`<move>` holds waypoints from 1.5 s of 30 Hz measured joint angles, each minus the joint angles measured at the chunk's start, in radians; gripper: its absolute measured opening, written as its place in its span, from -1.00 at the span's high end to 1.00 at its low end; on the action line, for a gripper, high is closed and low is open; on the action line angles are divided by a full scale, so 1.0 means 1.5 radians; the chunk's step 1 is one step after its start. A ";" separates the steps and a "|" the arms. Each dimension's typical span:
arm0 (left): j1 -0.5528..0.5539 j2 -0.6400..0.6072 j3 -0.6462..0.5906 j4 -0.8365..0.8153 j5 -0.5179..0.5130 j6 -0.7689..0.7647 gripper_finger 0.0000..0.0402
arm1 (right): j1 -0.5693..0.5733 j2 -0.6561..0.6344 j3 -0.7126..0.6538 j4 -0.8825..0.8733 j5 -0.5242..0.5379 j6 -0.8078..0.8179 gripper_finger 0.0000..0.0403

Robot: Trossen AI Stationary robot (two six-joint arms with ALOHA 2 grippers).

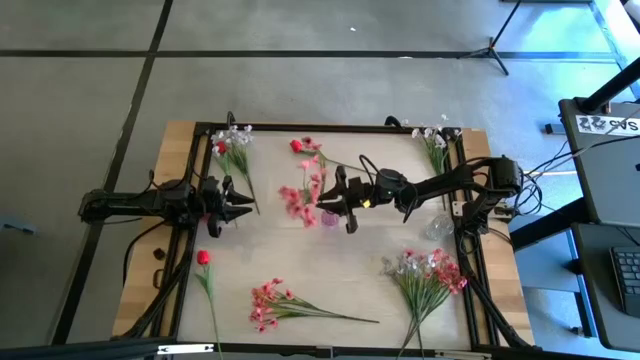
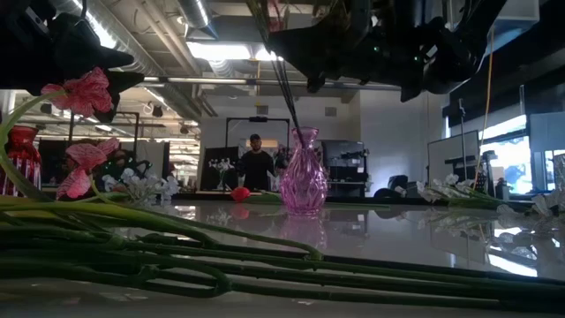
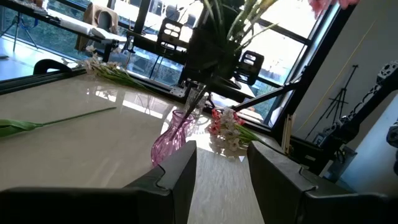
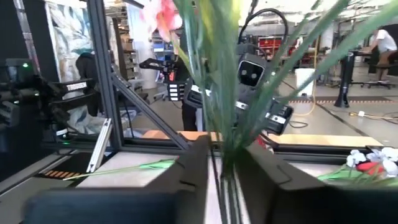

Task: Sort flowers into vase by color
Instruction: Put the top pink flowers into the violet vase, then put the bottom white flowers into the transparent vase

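From above, we are seeing the right gripper [image 1: 338,205] reaching to mid-table, poised over the pink glass vase [image 1: 329,217], with a pink spray [image 1: 303,193] fanning out just beyond its jaws toward the left arm; the left gripper [image 1: 236,204] is waiting near the table's left side, its jaws spread and empty, a white-and-red bunch [image 1: 232,146] lying off to one side of them. A red bud [image 1: 204,258], a second pink spray [image 1: 268,303] and a mixed bunch [image 1: 427,272] are lying along the near edge, well apart from both grippers, and a white sprig [image 1: 434,140] is sitting in the far right corner. At table height, we are watching thin stems [image 2: 290,99] running straight down from the right gripper's jaws into the vase's neck [image 2: 303,137]. Through the left wrist camera, the left fingers [image 3: 180,172] are standing apart with the vase ahead, left of the gap between them. Through the right wrist camera, green stems [image 4: 225,118] are sitting in the narrow gap between the right fingers [image 4: 198,163]; we cannot tell whether those jaws are pinching them or parting.
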 joint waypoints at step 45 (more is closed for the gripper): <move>0.000 0.000 0.000 0.000 0.000 0.000 0.30 | 0.218 -0.367 0.131 -1.177 0.091 0.443 0.11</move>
